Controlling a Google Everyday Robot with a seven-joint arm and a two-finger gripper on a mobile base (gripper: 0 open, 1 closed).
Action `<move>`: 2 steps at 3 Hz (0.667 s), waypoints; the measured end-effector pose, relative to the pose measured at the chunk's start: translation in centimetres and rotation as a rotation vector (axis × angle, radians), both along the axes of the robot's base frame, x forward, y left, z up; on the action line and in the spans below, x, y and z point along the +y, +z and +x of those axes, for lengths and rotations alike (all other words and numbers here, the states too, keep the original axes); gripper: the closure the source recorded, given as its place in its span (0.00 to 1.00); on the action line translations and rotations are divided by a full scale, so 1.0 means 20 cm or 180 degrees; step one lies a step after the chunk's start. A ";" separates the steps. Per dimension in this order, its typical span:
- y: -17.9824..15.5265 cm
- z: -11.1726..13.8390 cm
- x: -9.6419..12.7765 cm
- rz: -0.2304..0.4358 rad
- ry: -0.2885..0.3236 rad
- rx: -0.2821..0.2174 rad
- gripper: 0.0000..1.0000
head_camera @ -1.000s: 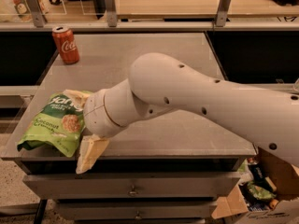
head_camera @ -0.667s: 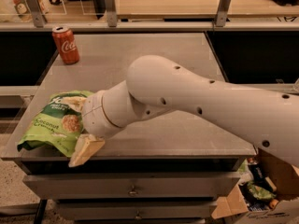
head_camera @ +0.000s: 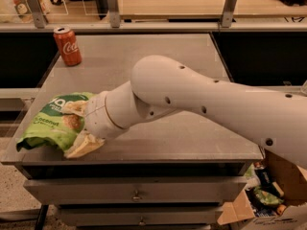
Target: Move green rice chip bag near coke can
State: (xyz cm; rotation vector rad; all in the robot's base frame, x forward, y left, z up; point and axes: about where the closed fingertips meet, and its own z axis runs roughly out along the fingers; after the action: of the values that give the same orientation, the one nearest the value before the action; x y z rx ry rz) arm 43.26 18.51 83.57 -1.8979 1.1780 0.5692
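The green rice chip bag [head_camera: 52, 127] lies at the front left corner of the grey table [head_camera: 158, 66]. It is light green with a darker top and white lettering. My gripper [head_camera: 78, 127] is at the bag's right end, one cream finger above it [head_camera: 73, 108] and one below it [head_camera: 84, 145], closed in on the crinkled pouch. The bag still rests on the table. The coke can [head_camera: 67, 45], red with white script and a silver top, stands upright at the table's far left, well apart from the bag.
My white arm [head_camera: 201, 102] crosses the table from the right. A raised counter with metal posts [head_camera: 113, 6] runs behind the table. Drawers [head_camera: 136, 193] sit under the table. An open cardboard box [head_camera: 268, 200] with items stands on the floor at the right.
The lower finger has moved up toward the upper one, narrowing the gap around the bag's right end. The bag has crumpled slightly. The can has not moved.
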 end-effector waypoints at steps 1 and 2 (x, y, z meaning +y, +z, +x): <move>0.02 0.00 -0.03 0.0005 -0.0014 0.0076 0.87; 0.11 0.01 -0.10 0.0102 -0.0037 0.0087 1.00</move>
State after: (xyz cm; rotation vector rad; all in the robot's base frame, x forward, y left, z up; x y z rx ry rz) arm 43.49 16.55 85.73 -1.8605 1.1900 0.6060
